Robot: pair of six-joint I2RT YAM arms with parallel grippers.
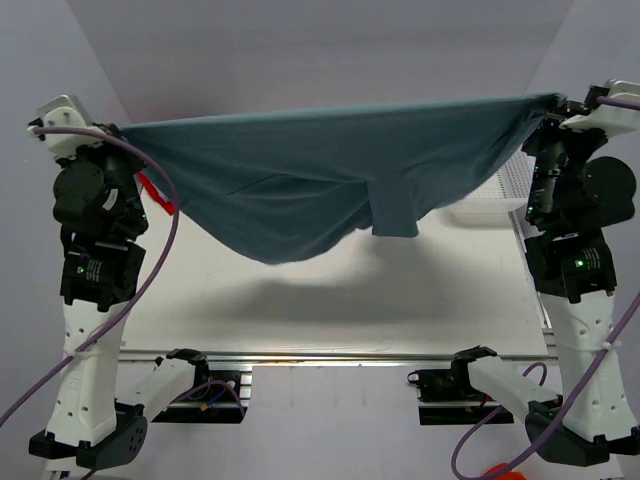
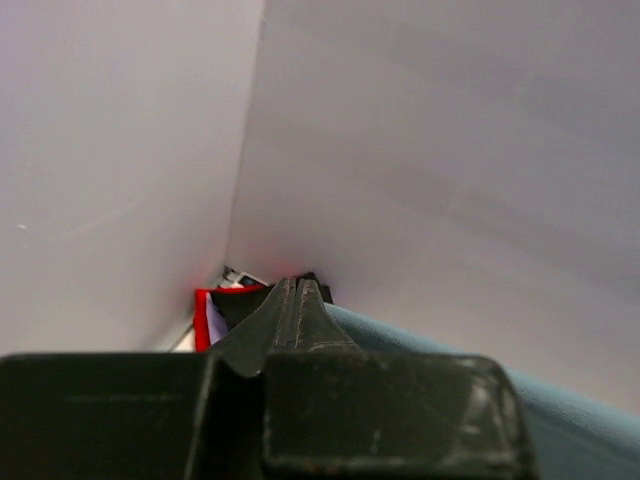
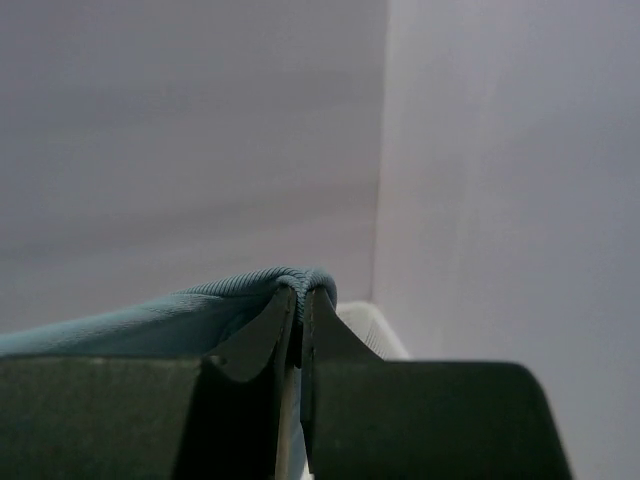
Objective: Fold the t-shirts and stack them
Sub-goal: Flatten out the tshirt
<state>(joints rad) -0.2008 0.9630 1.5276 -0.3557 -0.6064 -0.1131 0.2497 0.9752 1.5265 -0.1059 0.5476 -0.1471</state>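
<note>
Left wrist alone shows, behind teal shirt (image 2: 565,415), perhaps black shirt (image 2: 238,303).

Soft overhead light — diffuse shadow on the table (image 1: 450,285) — wrist views blurred up close.

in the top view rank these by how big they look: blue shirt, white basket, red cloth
1. blue shirt, by far the largest
2. white basket, only partly showing behind the shirt
3. red cloth, a small sliver; mostly hidden, so its true size is unclear

The t-shirt (image 1: 300,170) is plain dusty teal, the mesh basket (image 1: 512,185) white.
</note>
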